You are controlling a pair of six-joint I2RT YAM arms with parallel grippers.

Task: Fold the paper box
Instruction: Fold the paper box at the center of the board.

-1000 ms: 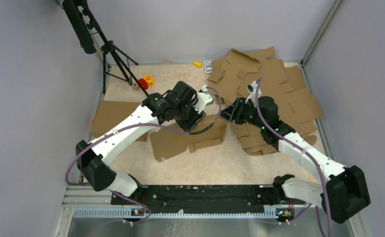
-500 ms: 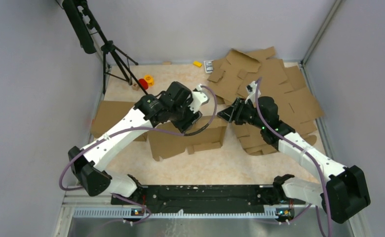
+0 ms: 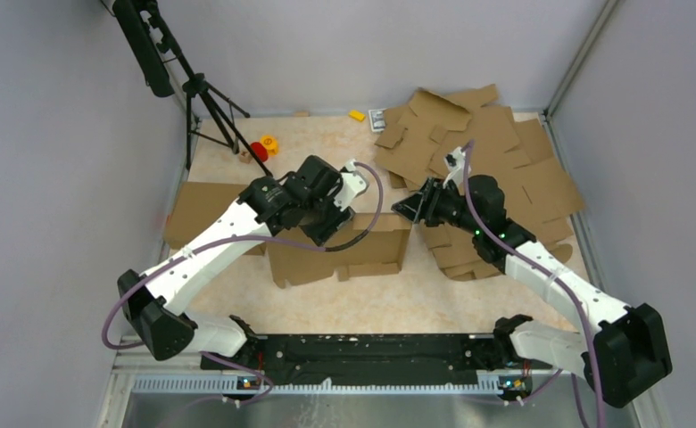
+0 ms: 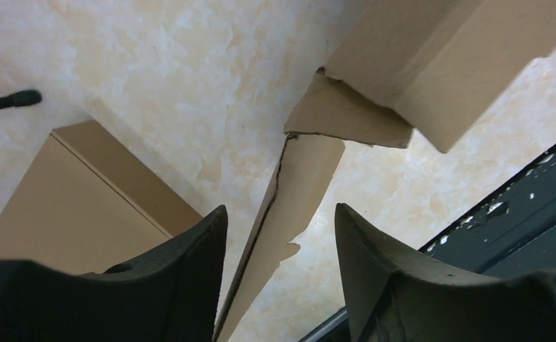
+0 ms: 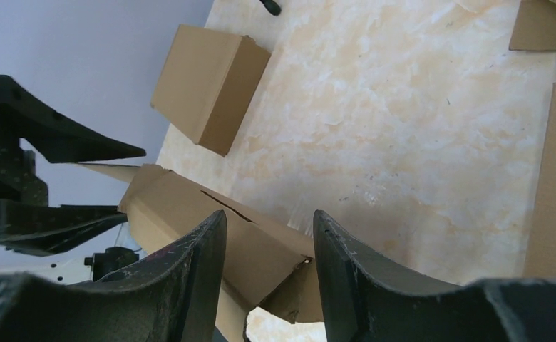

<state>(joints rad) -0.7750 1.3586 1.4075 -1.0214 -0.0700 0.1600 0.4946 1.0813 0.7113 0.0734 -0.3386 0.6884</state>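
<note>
The marbled table (image 3: 389, 299) carries the paper box (image 3: 380, 245) at its middle, between the 2 arms. The fold looks to be partway through. The wrist views show 1 long wall raised into a hollow, boxy edge. In the overhead view, the panels on the near side stand up off the table, and their tabs are not tucked. An end flap (image 4: 293, 192) hangs loose at a corner. As far as I can judge, the end walls need locking into their slots and the lid needs closing.

The left gripper (image 4: 281, 210) has its jaws apart. The loose flap stands edge-on in the gap, with table showing on either side of it, so nothing is pinched. The right gripper (image 5: 269, 214) straddles the far right corner of the box. Its jaws are parted, but I cannot tell whether the pads press the cardboard.

The tabletop is smooth and glossy, cream veined with orange. A pile of flat blanks (image 3: 496, 152) sprawls over its far right corner (die-cut, with notched tabs and slots). It is matte brown corrugated board, the same as the box, stiff along the panels and creasing at the scores. A closed box (image 3: 197, 209) of the same board sits at the left edge, crisp-cornered. The fingers (image 4: 182, 278) are dark, hard and slightly grainy, tapering to blunt tips. Small red and yellow pieces (image 3: 262, 147) lie near a black tripod (image 3: 206, 98).
</note>
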